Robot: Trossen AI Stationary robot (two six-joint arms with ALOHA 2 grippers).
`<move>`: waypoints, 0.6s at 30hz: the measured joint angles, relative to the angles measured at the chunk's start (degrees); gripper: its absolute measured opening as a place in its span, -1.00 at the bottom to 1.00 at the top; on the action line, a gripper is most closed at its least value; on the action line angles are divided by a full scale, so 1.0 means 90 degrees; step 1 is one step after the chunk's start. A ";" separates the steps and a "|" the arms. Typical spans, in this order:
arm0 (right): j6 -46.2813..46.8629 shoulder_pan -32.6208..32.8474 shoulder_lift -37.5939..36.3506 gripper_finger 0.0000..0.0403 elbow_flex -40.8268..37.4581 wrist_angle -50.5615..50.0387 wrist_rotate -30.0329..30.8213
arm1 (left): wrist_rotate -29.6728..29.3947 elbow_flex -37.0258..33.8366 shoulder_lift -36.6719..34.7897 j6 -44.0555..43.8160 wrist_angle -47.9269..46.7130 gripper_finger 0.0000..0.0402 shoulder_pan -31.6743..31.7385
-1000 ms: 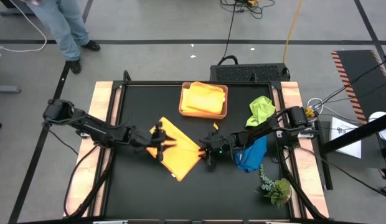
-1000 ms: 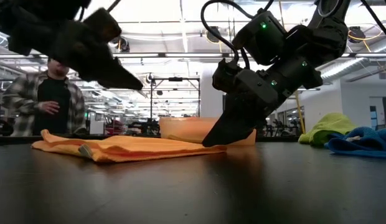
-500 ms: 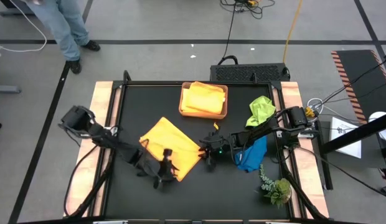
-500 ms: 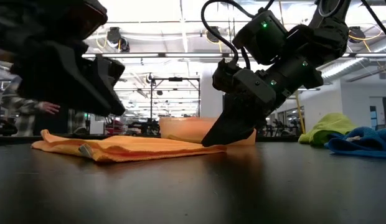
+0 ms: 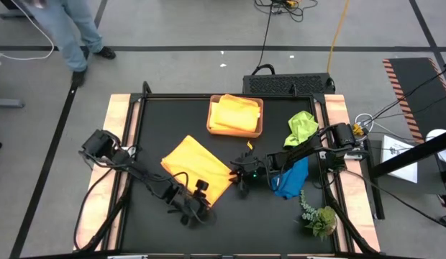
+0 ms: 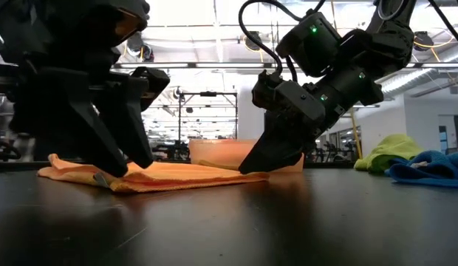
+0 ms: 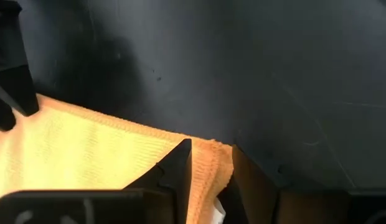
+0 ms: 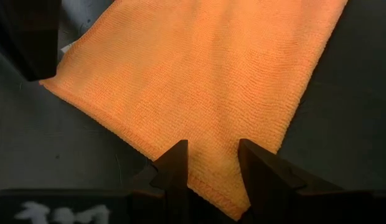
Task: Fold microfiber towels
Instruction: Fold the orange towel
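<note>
An orange microfiber towel (image 5: 196, 167) lies folded flat on the black table. My left gripper (image 5: 203, 203) stands low at its near corner (image 7: 213, 163), open, one finger on each side of that corner. My right gripper (image 5: 239, 180) is open as well and slants down at the towel's right corner (image 8: 211, 134), which lies flat between its fingers. In the low view both grippers (image 6: 128, 164) (image 6: 251, 164) reach down to the towel's ends. A lime green towel (image 5: 302, 126) and a blue towel (image 5: 291, 180) lie bunched at the right. My left gripper straddles the near corner (image 7: 213, 163) from above on a slant; whether its fingers (image 7: 178, 167) touch the cloth I cannot tell. My right gripper straddles the right corner, with cloth lying flat and unbunched between its fingers (image 8: 175, 163); whether they touch it I cannot tell.
A tan tray (image 5: 211, 124) holding a folded yellow-orange cloth stands at the far middle. A green plant sprig (image 5: 318, 216) lies at the near right. A person's legs (image 5: 72, 29) show on the floor beyond the far left corner. Bare black tabletop (image 5: 266, 223) lies along the near side.
My left gripper has swung from above the towel's left part toward the table's near edge, sinking and turning, and now stands at the towel's near corner. The towel has stayed flat where it was.
</note>
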 joint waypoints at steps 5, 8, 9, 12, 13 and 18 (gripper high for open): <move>-0.0010 -0.0005 0.0000 -0.32 0.0000 -0.0005 -0.0009 | 0.0045 0.0003 0.0000 -0.0004 -0.0192 -0.14 -0.0015; -0.0019 -0.0007 0.0000 -0.32 0.0000 -0.0002 -0.0008 | 0.0047 0.0003 0.0000 -0.0018 -0.0327 0.04 -0.0015; -0.0019 -0.0007 0.0000 -0.32 0.0000 -0.0002 -0.0006 | 0.0045 0.0003 0.0002 -0.0042 -0.0334 0.09 -0.0016; -0.0019 -0.0007 0.0000 -0.32 0.0000 -0.0002 -0.0002 | -0.0076 0.0008 0.0155 -0.0013 -0.0209 0.17 -0.0022; -0.0019 -0.0007 0.0000 -0.32 0.0000 -0.0002 -0.0001 | -0.0149 0.0016 0.0212 0.0047 -0.0163 0.18 -0.0032; -0.0006 -0.0007 0.0002 -0.32 0.0002 0.0005 0.0002 | -0.0370 0.0034 0.0579 0.0340 0.0105 0.09 -0.0051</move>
